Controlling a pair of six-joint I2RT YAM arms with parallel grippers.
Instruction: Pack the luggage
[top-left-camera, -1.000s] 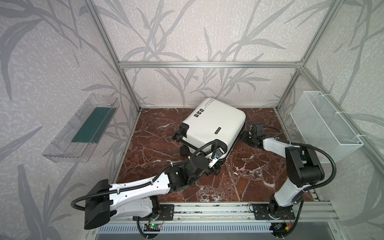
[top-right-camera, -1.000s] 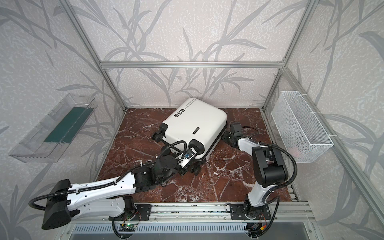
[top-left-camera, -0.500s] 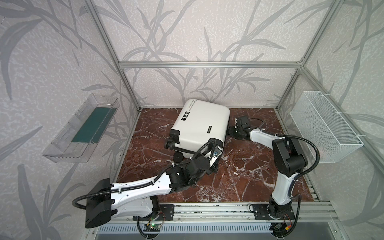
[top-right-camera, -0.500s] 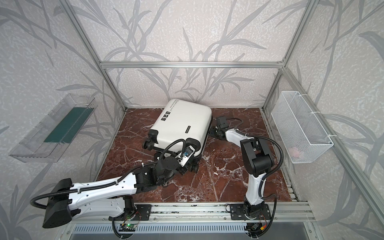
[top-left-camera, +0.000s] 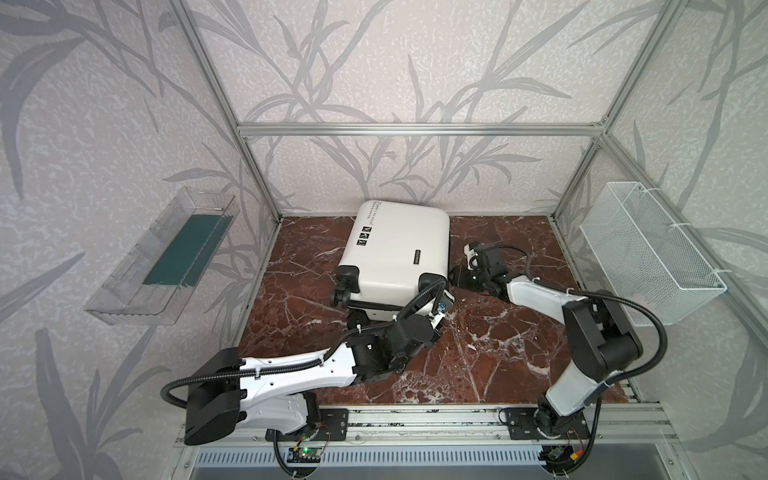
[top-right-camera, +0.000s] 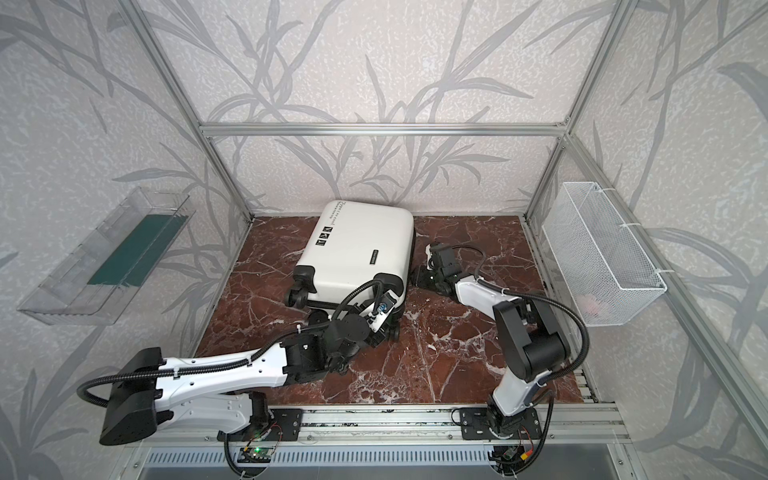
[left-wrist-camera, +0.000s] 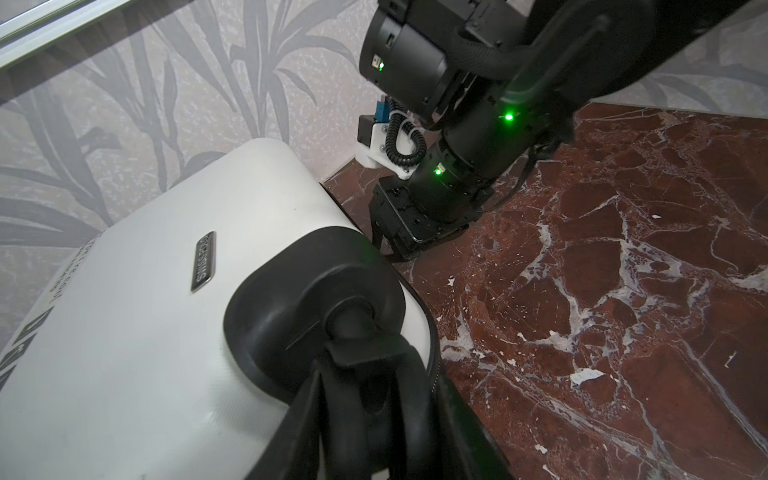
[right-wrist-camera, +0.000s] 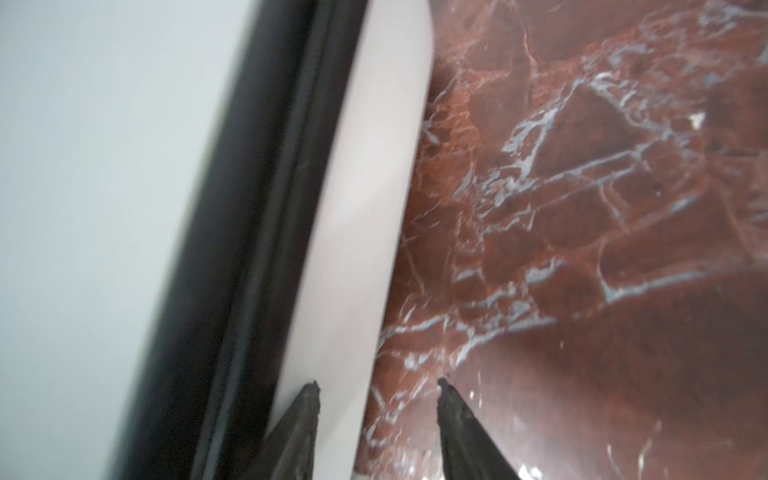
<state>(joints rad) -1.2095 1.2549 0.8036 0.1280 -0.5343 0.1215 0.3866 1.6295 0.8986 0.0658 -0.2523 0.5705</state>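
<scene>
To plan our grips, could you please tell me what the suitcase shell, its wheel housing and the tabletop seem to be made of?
The luggage shell looks like hard white plastic: smooth, satin sheen, moulded rounded corners. Its wheel housing seems matte black plastic, possibly rubber. The tabletop looks like polished red-brown marble with white veins, perhaps only a print.

In both top views: bright, even, diffuse light; only soft, faint shadows fall on the marble worktop (top-left-camera: 498, 365) beside the luggage (top-left-camera: 399, 249). Left wrist view: dimmer, focus sharp, green indicator lights (left-wrist-camera: 508, 117) glowing, near foreground dark. Right wrist view: blurred throughout, white luggage shell washed out and pale.
</scene>
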